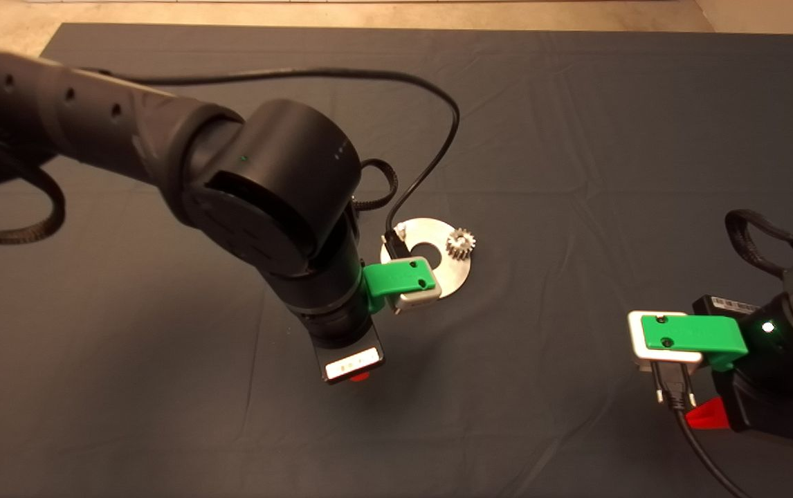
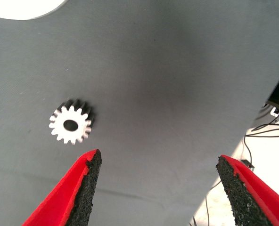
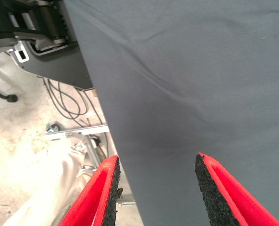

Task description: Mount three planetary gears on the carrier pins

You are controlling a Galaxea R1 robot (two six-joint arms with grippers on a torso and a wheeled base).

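Observation:
The round silver disc (image 1: pixel 438 277) lies mid-mat, its near-left part covered by my left wrist's green mount. One planetary gear (image 1: pixel 461 243) sits on the disc at its right side. One bare carrier pin can be made out at the disc's far left. A second planetary gear (image 2: pixel 70 125) lies flat on the mat, hidden under the arm in the head view. My left gripper (image 2: pixel 158 162) hangs open above the mat, the gear just beyond one fingertip (image 2: pixel 90 162) and outside the gap. A sliver of the disc (image 2: pixel 21 7) shows farther off. My right gripper (image 3: pixel 156 165) is nearly closed and holds nothing, parked at the mat's near right.
The left arm (image 1: pixel 265 187) spans the mat from the left, with its black cable (image 1: pixel 438 138) looping above the disc. Beyond the mat's near edge the right wrist view shows the floor, cables (image 3: pixel 66 101) and a metal frame (image 3: pixel 78 132).

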